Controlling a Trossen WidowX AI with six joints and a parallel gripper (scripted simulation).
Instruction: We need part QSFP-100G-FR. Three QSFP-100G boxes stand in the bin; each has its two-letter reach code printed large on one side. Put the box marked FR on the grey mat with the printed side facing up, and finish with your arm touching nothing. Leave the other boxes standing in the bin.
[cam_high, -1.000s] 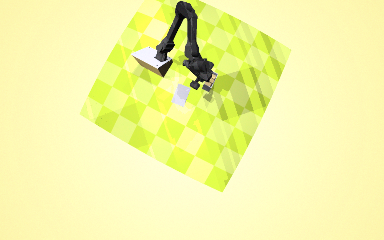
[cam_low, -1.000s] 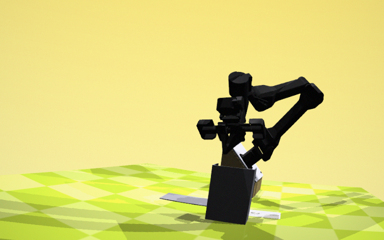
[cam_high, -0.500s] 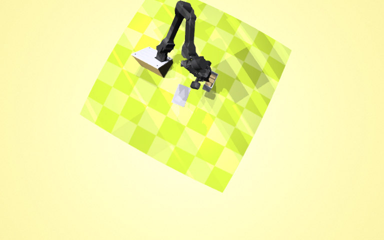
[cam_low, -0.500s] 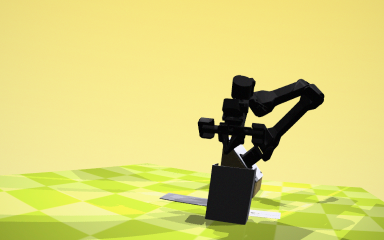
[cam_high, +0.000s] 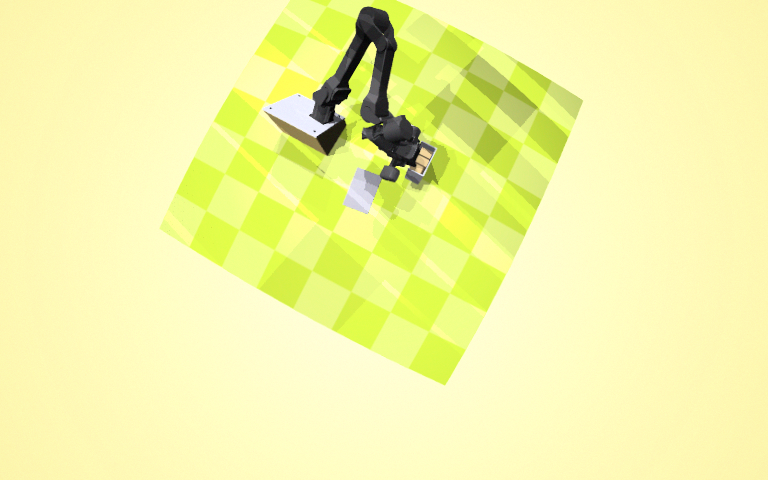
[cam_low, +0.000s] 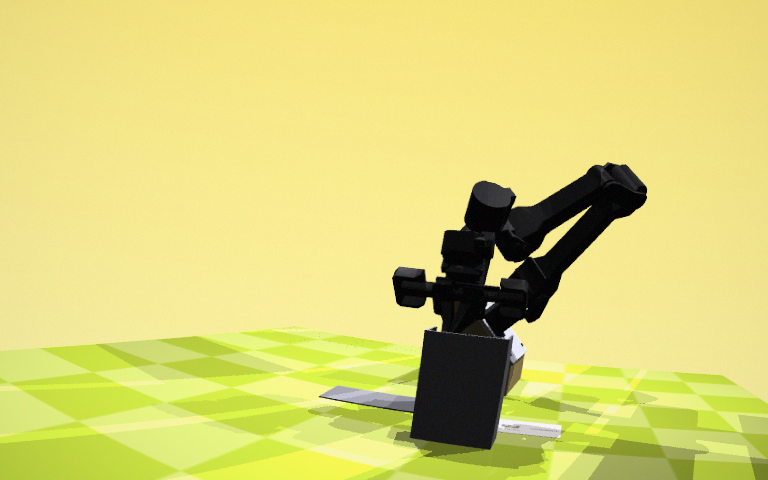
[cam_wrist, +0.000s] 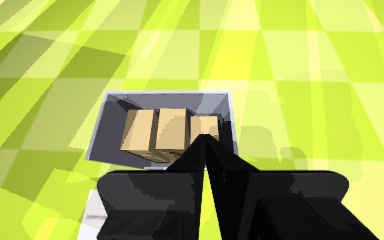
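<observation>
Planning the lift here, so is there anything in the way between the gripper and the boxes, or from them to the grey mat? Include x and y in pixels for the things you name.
Nothing visible between the gripper (cam_high: 421, 159) (cam_wrist: 204, 136) and the boxes (cam_high: 423, 153) (cam_wrist: 171, 127). Toward the mat (cam_high: 361, 192) (cam_low: 368, 397), the bin's (cam_high: 415, 177) (cam_low: 459, 390) (cam_wrist: 95, 131) wall stands in the way.

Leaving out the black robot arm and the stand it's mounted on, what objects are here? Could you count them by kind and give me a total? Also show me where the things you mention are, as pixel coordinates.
Tan boxes (cam_high: 423, 161) (cam_wrist: 171, 127): 3
Open-topped bin (cam_high: 416, 177) (cam_low: 459, 390) (cam_wrist: 104, 132): 1
Grey mat (cam_high: 362, 191) (cam_low: 368, 397): 1
White card with dark marks (cam_low: 532, 430) (cam_wrist: 93, 204): 1
Total: 6
</observation>
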